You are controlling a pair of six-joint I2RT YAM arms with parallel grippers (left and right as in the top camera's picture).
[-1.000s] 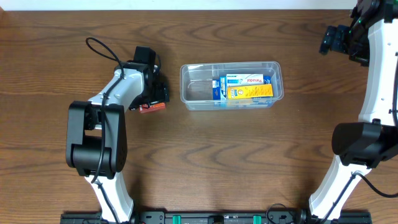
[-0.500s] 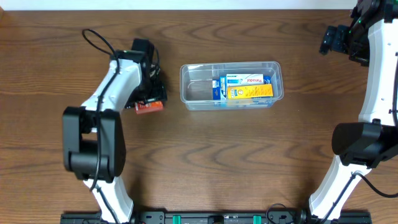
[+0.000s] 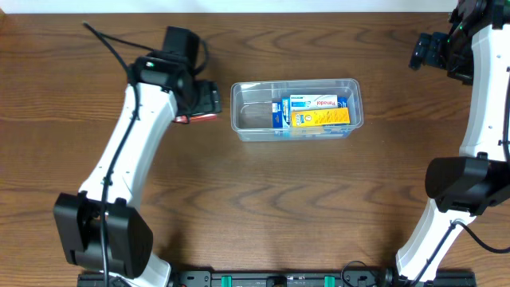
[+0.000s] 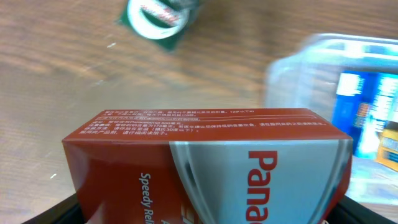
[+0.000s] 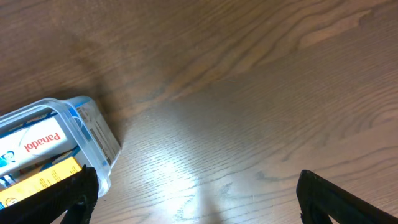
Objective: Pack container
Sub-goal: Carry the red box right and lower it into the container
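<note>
The clear plastic container sits at the table's middle, with blue and yellow Panadol boxes in its right part. It also shows in the left wrist view and the right wrist view. My left gripper is shut on a red Panadol box, held above the table just left of the container. My right gripper is open and empty, high at the far right, away from the container.
A small green box with a round white label lies on the wooden table beyond the red box in the left wrist view. The right arm's base stands at the right side.
My left gripper has lifted the red box almost straight up off the table. The right arm has not moved.
</note>
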